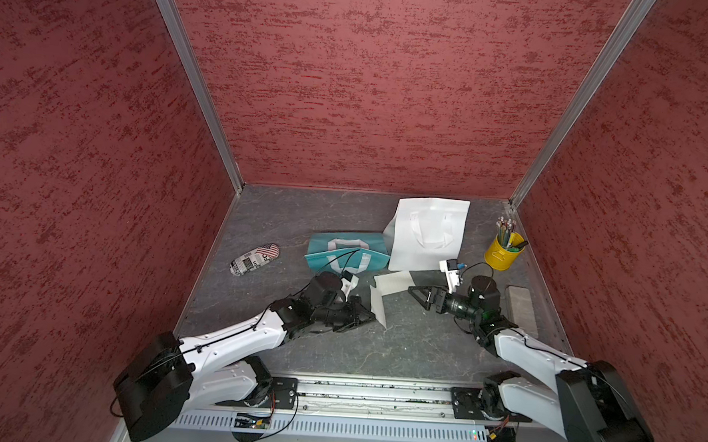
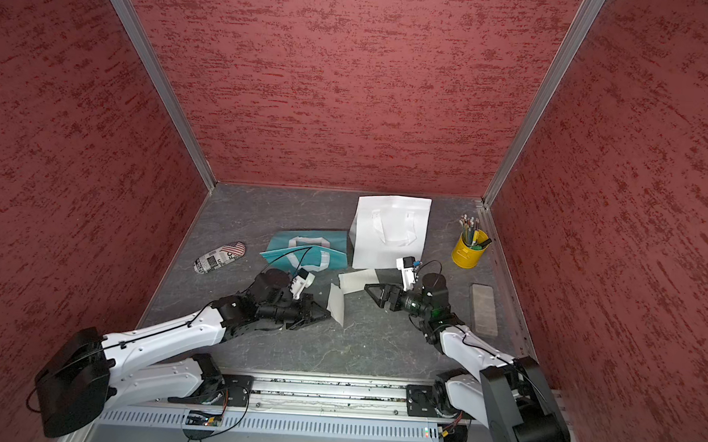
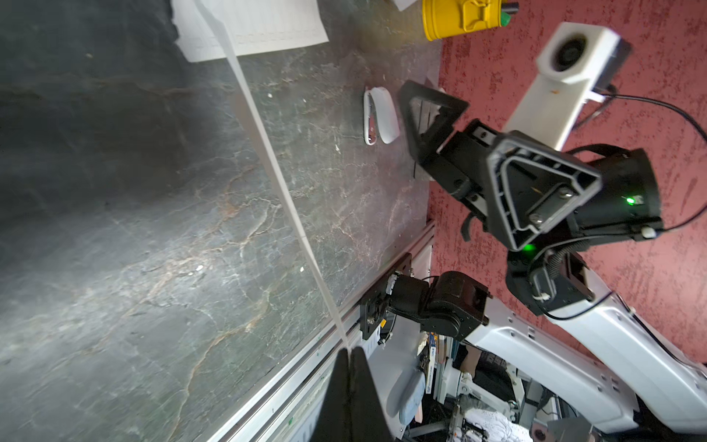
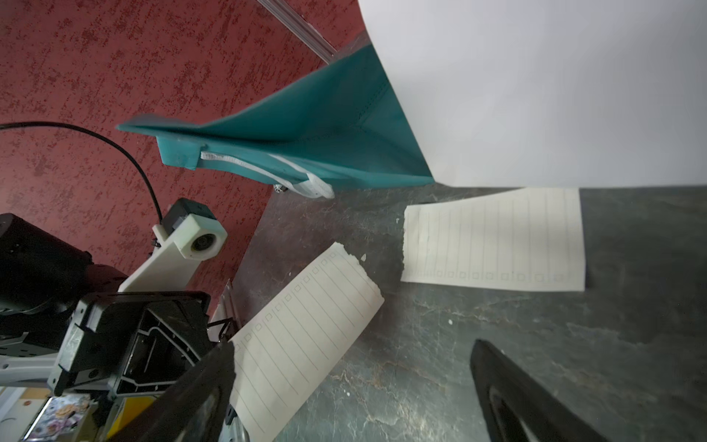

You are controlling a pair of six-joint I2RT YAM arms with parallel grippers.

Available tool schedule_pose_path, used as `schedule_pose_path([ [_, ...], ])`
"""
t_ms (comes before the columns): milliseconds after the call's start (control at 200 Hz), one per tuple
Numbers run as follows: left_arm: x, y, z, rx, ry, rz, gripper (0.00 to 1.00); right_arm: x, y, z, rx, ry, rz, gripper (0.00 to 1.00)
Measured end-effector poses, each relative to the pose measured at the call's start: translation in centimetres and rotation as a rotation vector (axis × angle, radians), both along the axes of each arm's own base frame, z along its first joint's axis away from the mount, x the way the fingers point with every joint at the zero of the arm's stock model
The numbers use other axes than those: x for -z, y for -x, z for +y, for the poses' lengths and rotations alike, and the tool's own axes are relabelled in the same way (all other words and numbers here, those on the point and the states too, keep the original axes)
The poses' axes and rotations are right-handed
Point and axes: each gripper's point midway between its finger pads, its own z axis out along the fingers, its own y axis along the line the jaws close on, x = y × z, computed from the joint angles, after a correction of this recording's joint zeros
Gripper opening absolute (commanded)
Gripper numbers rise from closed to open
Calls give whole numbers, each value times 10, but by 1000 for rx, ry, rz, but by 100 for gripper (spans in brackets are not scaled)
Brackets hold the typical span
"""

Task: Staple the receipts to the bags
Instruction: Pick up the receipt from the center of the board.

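Red textured walls [image 1: 392, 87] box in a dark marbled table [image 1: 337, 350]. Near its middle the left gripper [image 1: 371, 316] is clamped tight on a lined receipt [image 1: 379, 304], pinching it by its near end. The slip stands on edge and runs off toward 12 o'clock. The left wrist view sees it edge-on, a thin strip leaving the closed fingers [image 3: 336, 382]. Whether its lower edge touches the table I cannot tell.

At 2 o'clock from that gripper, the right gripper [image 1: 414, 291] points toward 9 o'clock, jaws spread wide with nothing between them. A second receipt [image 1: 395, 280] lies flat at 10 o'clock, just beside its tips. In the left wrist view a small white stapler [image 3: 382, 114] lies on the table just beside one right finger.

Farther out, the white bag [image 1: 431, 230] stands upright at 12 o'clock from the right gripper, its near edge right up against the second receipt. The teal bag [image 1: 346, 250] touches it at 9 o'clock. A yellow pencil cup [image 1: 502, 252] stands at 2 o'clock from the right gripper and a grey block [image 1: 520, 305] lies at 3 o'clock. A printed oval case [image 1: 254, 259] lies at 10 o'clock from the left gripper, well apart.
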Motion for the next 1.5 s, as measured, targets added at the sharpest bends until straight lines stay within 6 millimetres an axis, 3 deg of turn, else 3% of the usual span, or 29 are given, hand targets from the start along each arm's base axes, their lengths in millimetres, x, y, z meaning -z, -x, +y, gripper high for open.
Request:
schedule_pose_path([
  [120, -21, 1, -11, 44, 50, -51, 0, 12, 13, 5, -31, -34, 86, 99],
  [321, -51, 2, -24, 94, 135, -130, 0, 1, 19, 15, -80, -102, 90, 99],
  [566, -46, 3, -30, 120, 138, -131, 0, -10, 20, 26, -135, -209, 123, 99],
  [917, -49, 2, -32, 122, 150, -144, 0, -46, 21, 32, -190, -340, 55, 95],
  [1027, -50, -2, -30, 114, 152, -147, 0, -45, 22, 32, -194, -348, 71, 99],
  [1503, -56, -11, -30, 106, 179, -179, 0, -25, 27, 34, -185, -348, 164, 99],
])
